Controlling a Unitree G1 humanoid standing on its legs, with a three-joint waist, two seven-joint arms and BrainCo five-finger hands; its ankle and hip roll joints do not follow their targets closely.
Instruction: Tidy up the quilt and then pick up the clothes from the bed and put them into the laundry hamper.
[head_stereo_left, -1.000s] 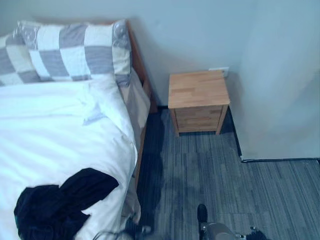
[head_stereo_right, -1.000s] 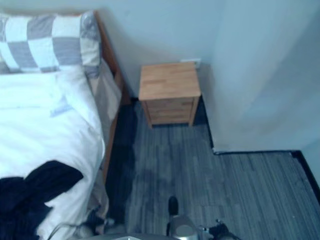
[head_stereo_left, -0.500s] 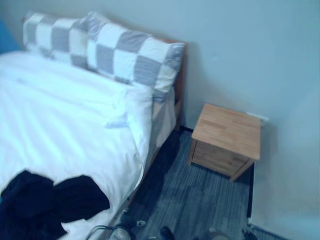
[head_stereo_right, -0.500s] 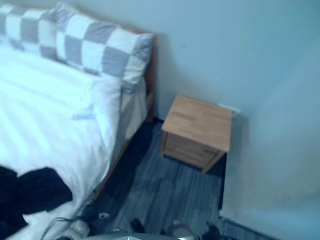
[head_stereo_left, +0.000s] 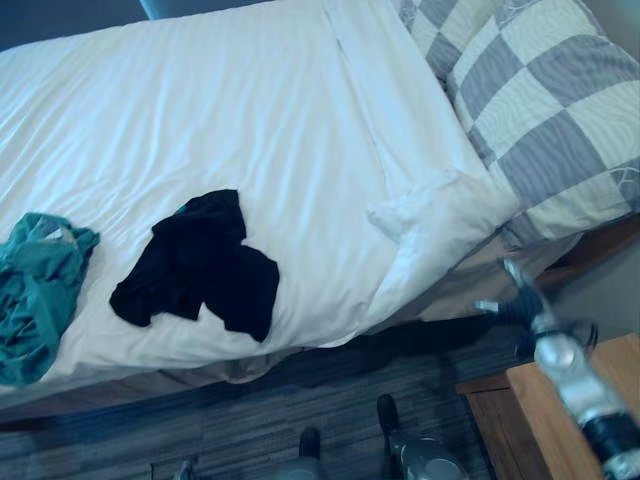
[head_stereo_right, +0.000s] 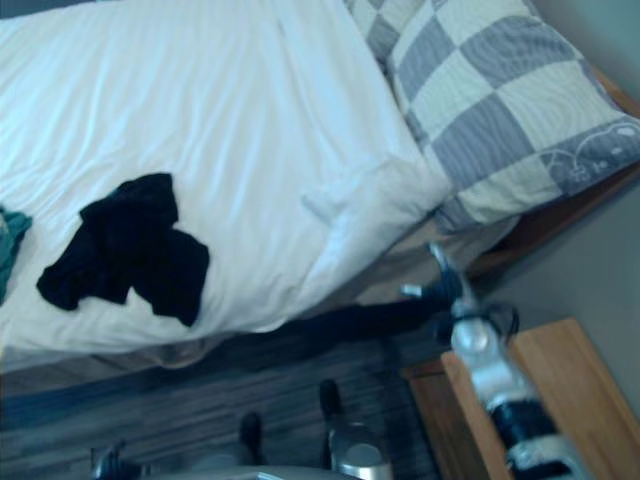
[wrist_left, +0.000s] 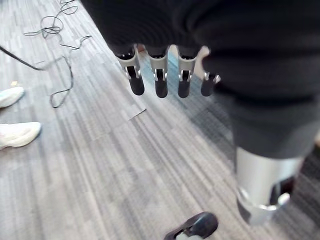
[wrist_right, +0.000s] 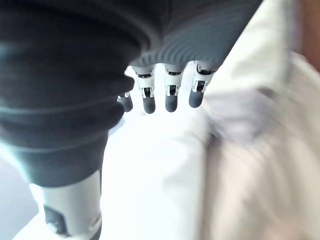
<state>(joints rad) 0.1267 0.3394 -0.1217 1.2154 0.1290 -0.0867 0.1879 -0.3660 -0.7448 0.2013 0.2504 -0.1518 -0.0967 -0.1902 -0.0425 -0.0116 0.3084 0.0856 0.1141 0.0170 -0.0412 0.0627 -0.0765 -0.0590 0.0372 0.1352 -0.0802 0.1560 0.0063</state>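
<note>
- Quilt (head_stereo_left: 250, 110), white, covers the bed, its corner folded back near the checked pillows (head_stereo_left: 545, 120).
- Black clothes (head_stereo_left: 197, 262) lie on the quilt; green clothes (head_stereo_left: 35, 290) lie at the bed's edge.
- Right hand (head_stereo_left: 515, 300) hovers beside the bed's side, fingers straight, holding nothing.
- Left hand (wrist_left: 160, 80) hangs over the floor (wrist_left: 100, 170), fingers straight, empty.
- Wooden nightstand (head_stereo_right: 560, 390) stands under the right arm.

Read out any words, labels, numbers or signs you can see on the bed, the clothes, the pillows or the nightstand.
None can be read.
Checked pillow: a pale curly pattern at one corner, no lettering that can be made out.
Black garment, teal garment, white quilt, wooden nightstand: no print visible.
</note>
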